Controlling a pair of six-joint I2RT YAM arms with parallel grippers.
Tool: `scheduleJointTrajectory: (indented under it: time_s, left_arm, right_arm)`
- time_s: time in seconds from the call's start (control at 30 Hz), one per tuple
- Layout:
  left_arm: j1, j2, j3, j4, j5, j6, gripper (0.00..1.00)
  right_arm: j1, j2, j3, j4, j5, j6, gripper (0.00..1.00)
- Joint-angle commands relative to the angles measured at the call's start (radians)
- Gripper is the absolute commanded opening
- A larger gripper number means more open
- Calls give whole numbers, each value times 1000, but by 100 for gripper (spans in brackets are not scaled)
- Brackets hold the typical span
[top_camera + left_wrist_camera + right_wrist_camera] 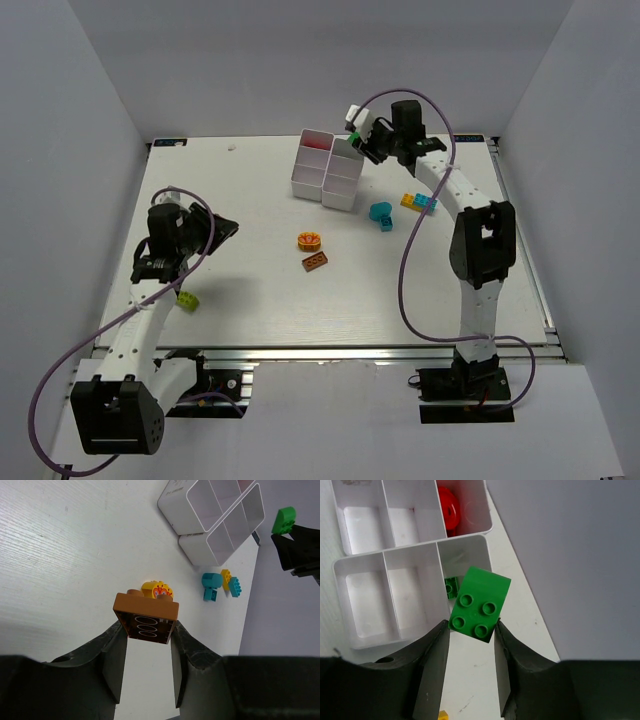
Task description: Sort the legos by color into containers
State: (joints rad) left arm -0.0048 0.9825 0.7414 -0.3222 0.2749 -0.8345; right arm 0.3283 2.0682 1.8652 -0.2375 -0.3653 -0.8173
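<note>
Drop-off step: my right claw (470, 628) is clamped on a green brick (480, 603) just above the containers (390, 555). Next I centre it over the compartment with the green piece and release. My left claw (147, 628), well apart from them, grips a brown brick (146, 617).

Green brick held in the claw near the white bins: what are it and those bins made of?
The green brick looks like hard moulded plastic, smooth with a slight sheen: crisp round studs, even colour. The white bins seem thin moulded plastic too, fairly glossy: thin walls, rounded corners, soft highlights.
</note>
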Motion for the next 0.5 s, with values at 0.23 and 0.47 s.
scheduleJointTrajectory:
  time_s: [0.23, 0.47]
  left_arm:
    - [3, -33, -19, 14, 10, -12, 0]
    - [3, -35, -19, 9, 4, -14, 0]
  right_arm:
    - [12, 121, 143, -3, 31, 6, 10]
    - [17, 119, 123, 9, 25, 9, 14]
